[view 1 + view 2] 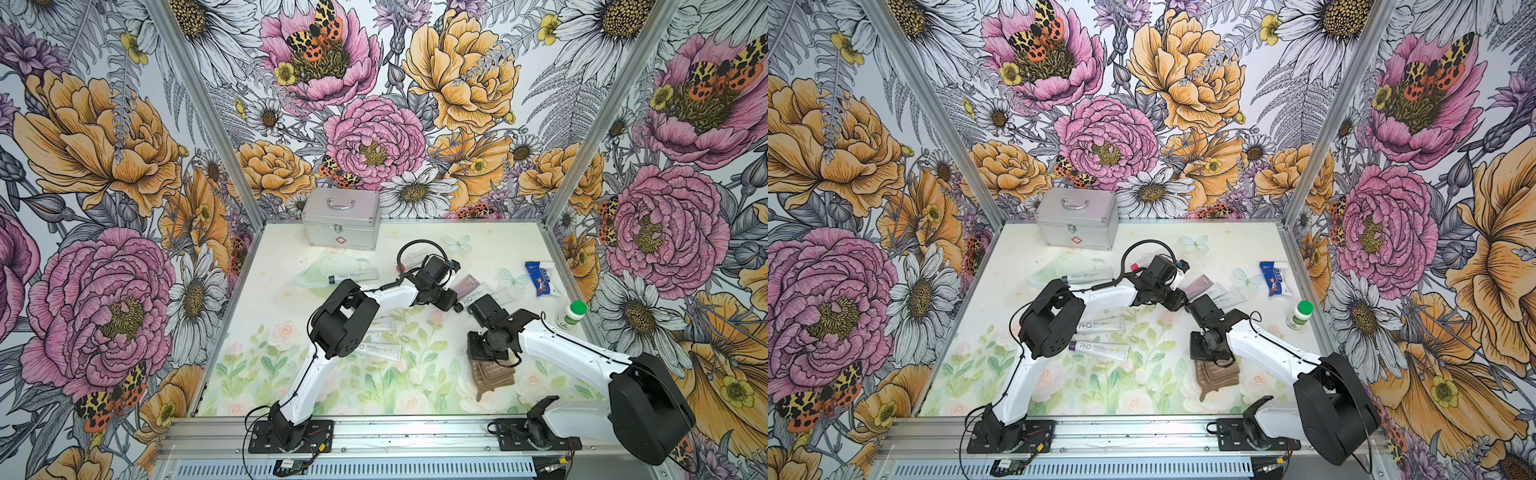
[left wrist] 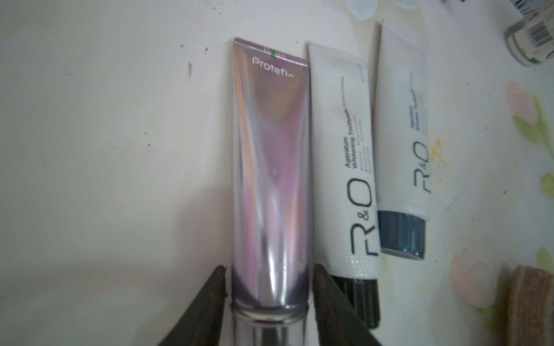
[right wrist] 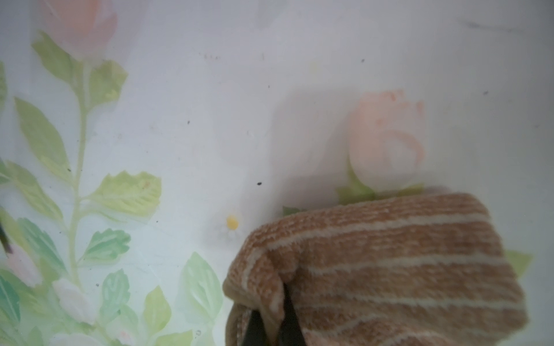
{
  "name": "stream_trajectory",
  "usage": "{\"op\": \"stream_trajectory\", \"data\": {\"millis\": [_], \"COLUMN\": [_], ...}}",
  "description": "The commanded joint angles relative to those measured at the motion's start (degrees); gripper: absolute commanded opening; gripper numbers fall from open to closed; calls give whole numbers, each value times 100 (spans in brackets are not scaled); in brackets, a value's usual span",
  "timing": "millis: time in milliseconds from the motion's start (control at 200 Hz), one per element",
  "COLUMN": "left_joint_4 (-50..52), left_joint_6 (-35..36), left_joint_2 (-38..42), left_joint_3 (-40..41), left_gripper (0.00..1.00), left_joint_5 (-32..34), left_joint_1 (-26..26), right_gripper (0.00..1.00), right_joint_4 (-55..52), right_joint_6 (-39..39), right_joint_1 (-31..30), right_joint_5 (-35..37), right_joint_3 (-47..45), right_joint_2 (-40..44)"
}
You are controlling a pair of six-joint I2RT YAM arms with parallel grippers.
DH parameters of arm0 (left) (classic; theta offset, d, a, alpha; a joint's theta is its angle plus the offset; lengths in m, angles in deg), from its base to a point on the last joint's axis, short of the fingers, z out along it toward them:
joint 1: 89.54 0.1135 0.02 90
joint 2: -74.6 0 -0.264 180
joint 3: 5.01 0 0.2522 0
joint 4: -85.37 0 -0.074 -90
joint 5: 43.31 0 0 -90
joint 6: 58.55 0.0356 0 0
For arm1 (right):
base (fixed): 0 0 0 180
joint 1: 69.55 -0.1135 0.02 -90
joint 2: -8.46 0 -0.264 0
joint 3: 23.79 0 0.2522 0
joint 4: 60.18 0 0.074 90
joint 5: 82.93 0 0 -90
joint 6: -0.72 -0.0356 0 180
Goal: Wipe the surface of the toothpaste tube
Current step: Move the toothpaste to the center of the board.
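- The tube (image 2: 269, 179), the shiny purple one, is lying flat on the table (image 2: 105, 134), right between the jaws of the left gripper (image 2: 268, 269), with its cap end nearest the wrist.
- Those jaws are parted and straddle it at the shoulder by the cap. I can see a sliver of gap on each side, so it's not being squeezed.
- The right gripper (image 3: 271, 302) is clamped on a fold of the brown striped cloth (image 3: 389, 263). It's near the left gripper but off the tube, so no wiping yet.
- Handling guess: it's light and soft-walled with a glossy skin, so it's slippery and would dent if pinched mid-body.
- I'd take it at the stiff shoulder, where the jaws already sit, or at the flat crimped end farthest from the gripper.
- It'll probably skate on the table when the cloth drags across, so it wants pinning.
- It's a tight spot, since two white tubes (image 2: 347, 167) lie just beside it. The nearer one is touching or nearly so, and its black cap is tucked behind one jaw.
- The table is smooth with a pale flower print and a few dark specks.
- Farther out from both grippers are a silver case (image 1: 340, 222), a bottle (image 1: 572, 312) and a blue packet (image 1: 540, 277), all well apart from the tube.
- Floral walls box in three sides.
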Motion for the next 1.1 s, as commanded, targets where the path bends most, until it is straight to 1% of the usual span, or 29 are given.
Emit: {"op": "stream_trajectory", "data": {"millis": [0, 110, 165, 220, 455, 646, 876, 1096], "left_joint_4": [-12, -12, -12, -5, 3, 88, 223, 293], "left_joint_6": [-52, -76, -76, -84, -261, -254, -189, -155], "left_joint_2": [325, 690, 839, 916, 918, 718, 376, 144], "left_joint_3": [-49, 113, 167, 206, 245, 61, -179, -303], "left_gripper": [67, 83, 88, 90, 92, 92, 92, 91], "left_joint_5": [-101, -95, -16, 53, 253, 153, -36, -99], "left_joint_1": [103, 308, 418, 544, 1204, 1645, 1842, 1887], "right_gripper": [0, 0, 0, 0, 0, 0, 0, 0], "right_joint_4": [1, 2, 17, 16, 25, 19, 44, 41], "right_joint_6": [-35, -21, -26, -24, -17, -16, -26, -36], "right_joint_1": [13, 1, 4, -3, -14, -13, -17, -19], "right_joint_5": [-20, -34, -29, -32, -36, -21, -22, -32], "right_joint_3": [-13, -22, -18, -13, -21, -70, -153, -197], "right_joint_2": [102, 88, 71, 56, 84, 108, 169, 235]}}
